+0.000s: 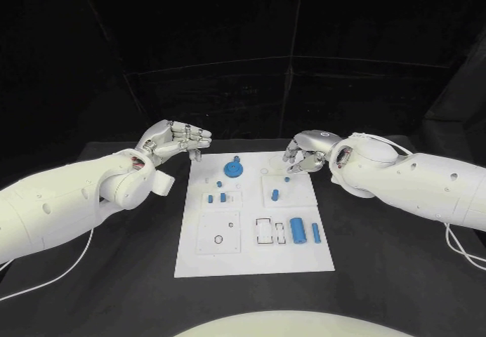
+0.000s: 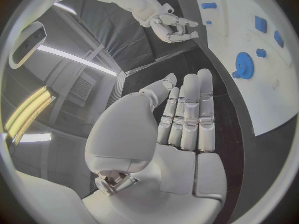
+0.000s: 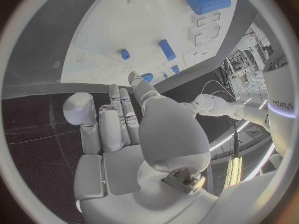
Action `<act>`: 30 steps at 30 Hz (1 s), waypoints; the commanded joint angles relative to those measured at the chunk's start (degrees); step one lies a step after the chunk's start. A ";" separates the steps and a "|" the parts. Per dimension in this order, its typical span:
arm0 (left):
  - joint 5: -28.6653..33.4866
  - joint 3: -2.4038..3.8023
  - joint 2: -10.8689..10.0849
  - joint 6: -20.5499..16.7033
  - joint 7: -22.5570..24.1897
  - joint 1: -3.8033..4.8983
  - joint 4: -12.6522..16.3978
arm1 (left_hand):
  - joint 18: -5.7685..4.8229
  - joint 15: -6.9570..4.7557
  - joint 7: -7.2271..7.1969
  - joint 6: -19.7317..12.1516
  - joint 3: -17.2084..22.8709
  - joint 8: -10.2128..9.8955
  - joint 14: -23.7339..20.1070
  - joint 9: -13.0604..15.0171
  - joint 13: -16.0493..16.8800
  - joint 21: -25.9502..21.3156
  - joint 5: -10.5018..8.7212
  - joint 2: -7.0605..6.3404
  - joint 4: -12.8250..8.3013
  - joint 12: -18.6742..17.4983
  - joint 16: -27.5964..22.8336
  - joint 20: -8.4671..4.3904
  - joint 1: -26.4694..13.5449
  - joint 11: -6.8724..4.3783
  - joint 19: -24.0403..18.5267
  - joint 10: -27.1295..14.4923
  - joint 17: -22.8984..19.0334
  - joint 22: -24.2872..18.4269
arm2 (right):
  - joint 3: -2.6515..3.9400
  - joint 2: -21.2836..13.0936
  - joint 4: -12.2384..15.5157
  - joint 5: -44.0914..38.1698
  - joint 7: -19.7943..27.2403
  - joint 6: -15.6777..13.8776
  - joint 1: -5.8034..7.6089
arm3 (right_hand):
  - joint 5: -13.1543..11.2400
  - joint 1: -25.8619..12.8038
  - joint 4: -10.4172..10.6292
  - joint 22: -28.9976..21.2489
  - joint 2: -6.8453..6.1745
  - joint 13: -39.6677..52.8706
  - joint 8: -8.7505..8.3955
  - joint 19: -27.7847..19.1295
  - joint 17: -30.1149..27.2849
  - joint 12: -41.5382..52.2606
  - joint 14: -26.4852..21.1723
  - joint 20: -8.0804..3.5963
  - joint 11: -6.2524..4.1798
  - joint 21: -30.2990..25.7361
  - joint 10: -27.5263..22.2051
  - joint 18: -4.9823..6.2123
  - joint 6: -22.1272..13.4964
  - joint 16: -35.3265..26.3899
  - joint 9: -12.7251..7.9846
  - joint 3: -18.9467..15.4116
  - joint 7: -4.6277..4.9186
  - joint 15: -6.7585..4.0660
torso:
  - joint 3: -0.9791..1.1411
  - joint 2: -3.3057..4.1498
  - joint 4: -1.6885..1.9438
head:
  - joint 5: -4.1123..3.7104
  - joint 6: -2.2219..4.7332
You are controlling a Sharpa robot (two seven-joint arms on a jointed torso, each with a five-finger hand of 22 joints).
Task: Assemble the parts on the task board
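A flat white rectangular task board [image 1: 253,246] lies on the matte black counter [image 1: 385,281], with smooth blue plastic parts: a toothed gear [image 1: 234,168] and a cylinder [image 1: 298,229]. At its far corners, the left robot hand [image 1: 178,140] and right robot hand [image 1: 307,152] are held curled, gripping nothing.

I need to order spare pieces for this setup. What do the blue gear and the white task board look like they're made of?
The blue gear looks like moulded or printed plastic: one even, matte blue with no metallic shine. The task board looks like a rigid white plate, probably plastic or painted sheet, matte and flat with shallow cut-out recesses. The views cannot settle the exact material of either.
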 commanded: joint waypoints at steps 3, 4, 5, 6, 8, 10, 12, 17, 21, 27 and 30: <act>5.77 0.01 -0.34 0.36 3.79 -0.01 1.00 | 0.73 0.04 0.05 0.54 -0.49 -0.03 -0.45 -0.01 0.10 -0.30 -0.09 0.31 0.06 0.32 -0.41 0.08 -0.19 -0.11 -0.46 0.66 -0.23 -0.15 | 0.03 -0.09 0.60 -3.74 -1.60 1.89 -0.13 | -0.23 -0.27 -0.08 -0.12 -0.54 -0.46 -0.29 -0.12 -0.19 -0.35 1.72 0.47 0.22 -0.03 -0.36 0.62 -0.18 -0.26 0.09 0.30 0.27 0.47 | -0.01 -0.01 -0.13 | -0.03 0.07; 5.82 0.01 -0.40 0.24 3.87 -0.01 1.08 | 0.74 0.03 0.05 0.55 -0.50 -0.02 -0.45 -0.01 0.11 -0.31 -0.09 0.34 0.06 0.34 -0.42 0.08 -0.18 -0.12 -0.46 0.68 -0.25 -0.16 | 0.03 -0.09 0.65 -3.81 -1.73 2.29 -0.16 | -0.22 -0.25 -0.10 -0.07 -0.54 -0.58 -0.30 -0.10 -0.19 -0.37 1.72 0.49 0.26 -0.01 -0.37 0.60 -0.15 -0.27 0.10 0.33 0.33 0.51 | -0.01 0.01 -0.11 | -0.05 0.05; 5.85 0.01 -0.46 0.14 3.94 -0.02 1.13 | 0.75 0.00 0.05 0.59 -0.51 0.00 -0.45 0.00 0.11 -0.35 -0.09 0.42 -0.01 0.40 -0.46 0.06 -0.04 -0.14 -0.45 0.72 -0.33 -0.20 | 0.03 -0.08 0.66 -3.98 -1.85 2.70 -0.20 | -0.20 -0.22 -0.14 -0.10 -0.53 -0.72 -0.30 -0.10 -0.21 -0.40 1.71 0.53 0.31 -0.02 -0.37 0.61 -0.08 -0.27 0.12 0.38 0.41 0.55 | -0.01 0.03 -0.07 | -0.08 0.04; 5.87 0.00 -0.49 0.07 3.98 -0.02 1.15 | 0.76 0.00 0.05 0.59 -0.52 0.00 -0.45 0.00 0.11 -0.36 -0.09 0.43 -0.02 0.41 -0.46 0.06 -0.02 -0.14 -0.45 0.72 -0.34 -0.20 | 0.03 -0.06 0.66 -4.06 -1.92 2.94 -0.23 | -0.18 -0.18 -0.19 -0.10 -0.49 -0.93 -0.26 -0.10 -0.24 -0.41 1.71 0.59 0.39 -0.02 -0.34 0.60 0.08 -0.28 0.15 0.46 0.55 0.61 | -0.01 0.03 -0.06 | -0.11 0.03; 5.91 0.00 -0.57 -0.09 4.10 -0.03 1.16 | 0.76 0.00 0.05 0.59 -0.52 0.00 -0.45 0.00 0.11 -0.36 -0.08 0.43 -0.02 0.41 -0.47 0.06 -0.01 -0.14 -0.45 0.72 -0.34 -0.21 | 0.03 0.02 0.60 -4.24 -2.03 3.62 -0.37 | -0.13 -0.08 -0.29 -0.15 -0.43 -1.26 -0.22 -0.12 -0.23 -0.43 1.71 0.67 0.50 -0.05 -0.28 0.61 0.30 -0.27 0.18 0.61 0.72 0.70 | 0.00 0.03 -0.09 | -0.10 -0.01; 5.94 -0.01 -0.62 -0.21 4.21 -0.04 1.13 | 0.76 -0.01 0.07 0.60 -0.54 0.00 -0.45 0.00 0.11 -0.37 -0.09 0.42 -0.03 0.42 -0.47 0.05 -0.01 -0.14 -0.45 0.73 -0.36 -0.21 | 0.02 0.17 0.51 -4.36 -2.07 4.17 -0.58 | -0.11 -0.03 -0.34 -0.11 -0.40 -1.41 -0.23 -0.10 -0.21 -0.44 1.71 0.70 0.55 -0.03 -0.23 0.60 0.36 -0.26 0.19 0.69 0.79 0.74 | 0.03 0.02 -0.10 | -0.05 -0.04; 5.96 -0.01 -0.62 -0.27 4.28 -0.04 1.09 | 0.76 -0.01 0.09 0.60 -0.57 0.00 -0.45 0.00 0.11 -0.38 -0.09 0.42 -0.03 0.44 -0.48 0.05 -0.01 -0.13 -0.45 0.74 -0.38 -0.22 | 0.02 0.34 0.45 -4.43 -2.09 4.55 -0.84 | -0.09 0.08 -0.44 -0.11 -0.34 -1.65 -0.26 -0.09 -0.19 -0.45 1.71 0.76 0.60 -0.03 -0.16 0.60 0.42 -0.24 0.18 0.83 0.88 0.79 | 0.01 0.01 -0.08 | -0.07 -0.04; 5.98 -0.02 -0.51 -0.19 4.25 -0.05 1.00 | 0.76 -0.01 0.11 0.66 -0.62 0.03 -0.46 0.01 0.12 -0.43 -0.08 0.52 -0.05 0.54 -0.53 0.04 0.08 -0.13 -0.45 0.81 -0.48 -0.26 | 0.02 0.82 0.11 -4.51 -2.06 5.11 -1.47 | 0.00 0.31 -0.70 -0.10 -0.19 -2.26 -0.40 -0.08 -0.16 -0.48 1.73 0.87 0.69 -0.01 0.02 0.61 0.46 -0.20 0.16 1.23 1.00 0.89 | 0.02 0.06 -0.01 | -0.04 -0.04; 5.98 -0.02 -0.48 -0.15 4.18 -0.06 0.88 | 0.76 -0.02 0.11 0.70 -0.64 0.06 -0.47 0.02 0.12 -0.46 -0.09 0.60 -0.09 0.59 -0.57 0.03 0.18 -0.14 -0.45 0.84 -0.55 -0.29 | 0.02 1.33 -0.42 -4.53 -1.99 5.34 -1.80 | 0.02 0.40 -0.82 -0.08 -0.06 -2.59 -0.48 -0.08 -0.17 -0.50 1.72 0.93 0.73 0.00 0.10 0.61 0.47 -0.19 0.15 1.49 1.05 0.93 | 0.04 0.02 -0.09 | 0.05 -0.16; 5.98 -0.03 -0.40 -0.12 4.14 -0.06 0.77 | 0.77 -0.03 0.11 0.74 -0.67 0.08 -0.48 0.03 0.12 -0.49 -0.08 0.67 -0.14 0.64 -0.62 0.02 0.29 -0.14 -0.45 0.86 -0.63 -0.32 | 0.01 2.02 -1.24 -4.54 -1.87 5.72 -2.18 | -0.09 0.71 -1.24 0.04 0.43 -3.60 -0.57 -0.03 -0.10 -0.50 1.73 0.99 0.73 0.10 0.53 0.61 0.82 -0.11 0.17 2.51 1.08 0.95 | 0.01 0.03 -0.03 | 0.06 -0.18; 5.98 -0.03 -0.32 -0.08 4.11 -0.07 0.72 | 0.77 -0.03 0.11 0.74 -0.67 0.08 -0.48 0.03 0.12 -0.49 -0.08 0.67 -0.14 0.64 -0.62 0.02 0.29 -0.14 -0.45 0.86 -0.63 -0.32 | 0.01 2.31 -1.49 -4.55 -1.84 5.84 -2.36 | -0.54 0.86 -1.53 0.11 0.76 -4.20 -0.57 0.00 -0.07 -0.44 1.74 0.99 0.69 0.16 0.97 0.61 1.14 -0.06 0.19 3.28 1.08 0.91 | 0.04 0.03 -0.08 | 0.14 -0.23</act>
